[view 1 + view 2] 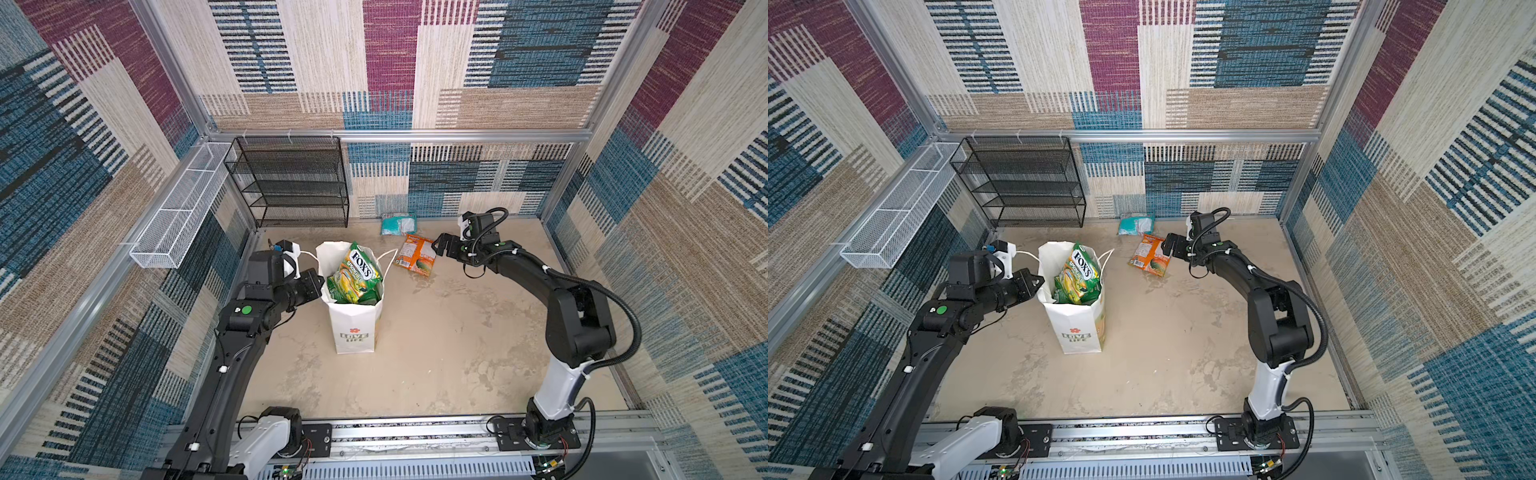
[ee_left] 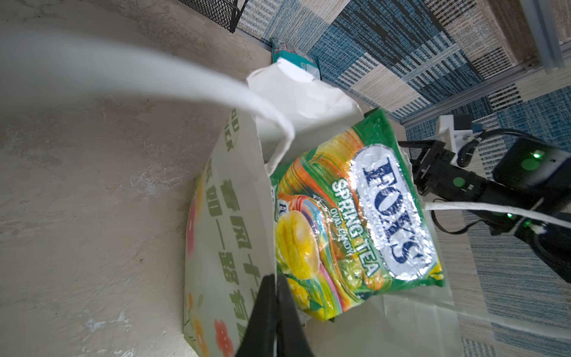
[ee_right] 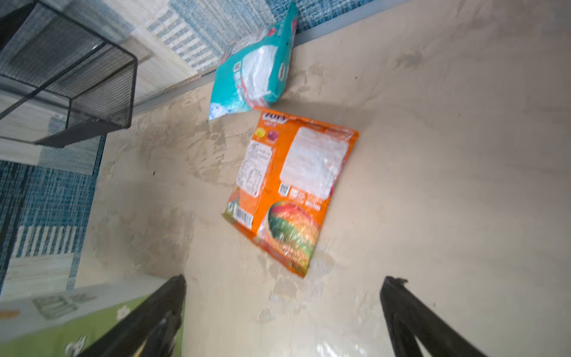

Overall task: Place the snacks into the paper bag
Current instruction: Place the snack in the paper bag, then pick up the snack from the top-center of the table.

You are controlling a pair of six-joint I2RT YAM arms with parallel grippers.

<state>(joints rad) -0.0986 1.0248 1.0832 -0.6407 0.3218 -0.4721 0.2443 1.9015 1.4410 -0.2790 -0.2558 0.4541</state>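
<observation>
The white paper bag [image 1: 353, 328] [image 1: 1077, 328] stands upright mid-floor, its mouth open. Green FOX'S snacks [image 1: 359, 266] [image 2: 355, 216] stick out of it. My left gripper [image 1: 319, 281] [image 2: 276, 276] is shut on the bag's left rim [image 2: 228, 216]. An orange packet [image 1: 415, 257] [image 3: 293, 191] lies flat to the right of the bag. A teal packet [image 1: 398, 224] [image 3: 256, 77] leans against the back wall behind it. My right gripper [image 1: 438, 245] [image 3: 285, 279] hovers at the orange packet's right edge, open and holding nothing.
A black mesh shelf [image 1: 291, 183] stands against the back wall at the left. A white wire basket [image 1: 178, 212] hangs along the left wall. The bag's cord handles [image 1: 388, 257] loop out on both sides. The arms' mounting rail [image 1: 415, 432] runs along the front edge.
</observation>
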